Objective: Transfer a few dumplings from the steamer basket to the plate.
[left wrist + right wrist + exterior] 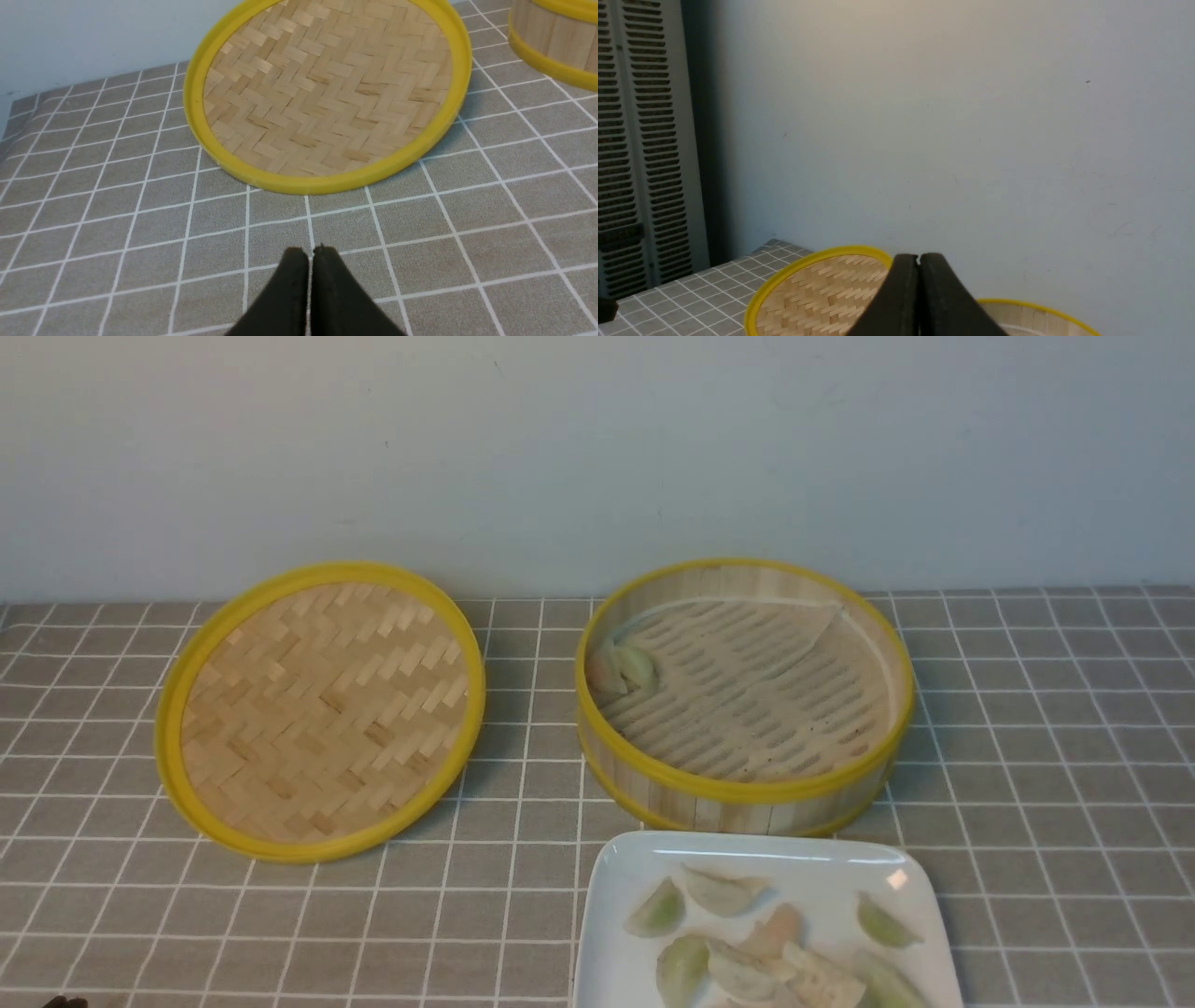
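Front view alone shows two dumplings (621, 667) left in the steamer basket (747, 793) and several on the plate (611, 971); left wrist view shows the left gripper (311, 254) pressed closed, empty, near the lid (327, 88); right wrist view shows the right gripper (918, 259) likewise closed, empty.

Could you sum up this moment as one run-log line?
left gripper: shut, empty | right gripper: shut, empty | dumplings: several on plate, two in steamer basket
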Available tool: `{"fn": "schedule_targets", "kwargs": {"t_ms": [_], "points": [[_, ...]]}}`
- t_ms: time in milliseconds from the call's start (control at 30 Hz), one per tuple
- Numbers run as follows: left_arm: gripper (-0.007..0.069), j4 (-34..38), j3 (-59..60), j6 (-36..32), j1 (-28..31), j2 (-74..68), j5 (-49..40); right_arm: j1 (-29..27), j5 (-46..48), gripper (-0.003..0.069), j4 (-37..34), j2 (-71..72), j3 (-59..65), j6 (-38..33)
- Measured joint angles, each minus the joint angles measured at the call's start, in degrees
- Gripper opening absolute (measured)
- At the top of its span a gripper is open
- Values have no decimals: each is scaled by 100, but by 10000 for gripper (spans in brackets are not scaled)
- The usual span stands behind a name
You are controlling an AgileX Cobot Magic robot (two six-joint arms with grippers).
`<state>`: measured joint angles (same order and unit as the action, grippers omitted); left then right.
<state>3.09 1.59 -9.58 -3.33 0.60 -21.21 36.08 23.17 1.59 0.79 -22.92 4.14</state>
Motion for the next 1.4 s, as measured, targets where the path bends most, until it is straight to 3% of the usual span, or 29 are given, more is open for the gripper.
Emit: {"fn": "schedule_targets", "kwargs": {"t_ms": [133, 367, 567, 1400], "points": [[-5, 0, 0, 0, 0, 0, -2, -459, -37, -14, 5, 0, 240, -106], [-5, 0, 0, 0, 0, 0, -2, -2666, -47, -14, 92, 0, 1423, -147], [-5, 0, 0, 0, 0, 0, -8, -3727, -13, -14, 103, 0, 2387, -147], [-5, 0, 0, 0, 0, 0, -7, -3770, -108, -14, 103, -5, 2399, -147]]}}
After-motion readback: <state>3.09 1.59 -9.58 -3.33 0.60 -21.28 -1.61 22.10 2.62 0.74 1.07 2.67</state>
